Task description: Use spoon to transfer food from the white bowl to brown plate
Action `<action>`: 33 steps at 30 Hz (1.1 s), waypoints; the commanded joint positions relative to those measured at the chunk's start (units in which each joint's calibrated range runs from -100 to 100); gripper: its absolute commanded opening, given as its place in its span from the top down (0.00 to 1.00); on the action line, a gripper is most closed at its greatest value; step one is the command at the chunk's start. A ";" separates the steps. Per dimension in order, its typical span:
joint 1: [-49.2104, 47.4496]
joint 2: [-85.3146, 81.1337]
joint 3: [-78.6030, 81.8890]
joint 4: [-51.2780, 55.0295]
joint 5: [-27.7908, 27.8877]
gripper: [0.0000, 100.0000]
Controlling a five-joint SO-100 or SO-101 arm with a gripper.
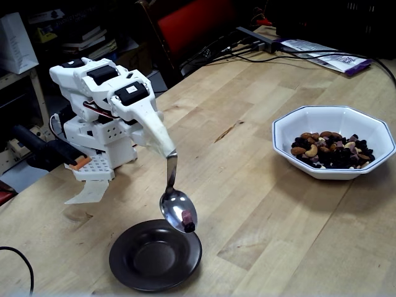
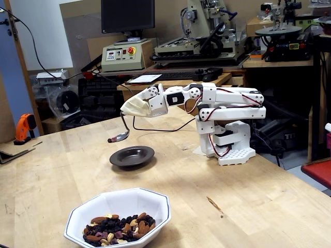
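The jaws are wrapped in pale tape or cloth, so I cannot tell how they are set — only that the gripper (image 1: 166, 148) is carrying the spoon (image 1: 178, 209) by the top of its handle, which is disappearing into that wrap. In the other fixed view the gripper (image 2: 129, 109) is sitting left of centre, with the spoon (image 2: 118, 137) hanging below it.

The spoon is hanging tip-down at lower centre-left, its hollow hovering just above the far rim of the plate (image 1: 127, 257), not touching it. A few bits of food (image 1: 187, 220) — one pinkish, one dark — are clinging near the lowest edge of the hollow. The bowl (image 1: 284, 139) is sitting well apart at the right of the frame, holding most of the mix (image 1: 333, 150).

The spoon is looking stiff, light and slick; polished metal like that would twist in bare jaws, so a hold high on the thin handle, padded as here, seems sensible. The loose nuts and raisins are small and dry and should slide off readily once the hollow is tipping further. The plate is glossy and shallow, so pieces may bounce or skid towards its rim.
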 commanded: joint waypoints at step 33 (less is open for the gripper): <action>2.49 -1.29 4.78 0.04 -6.74 0.96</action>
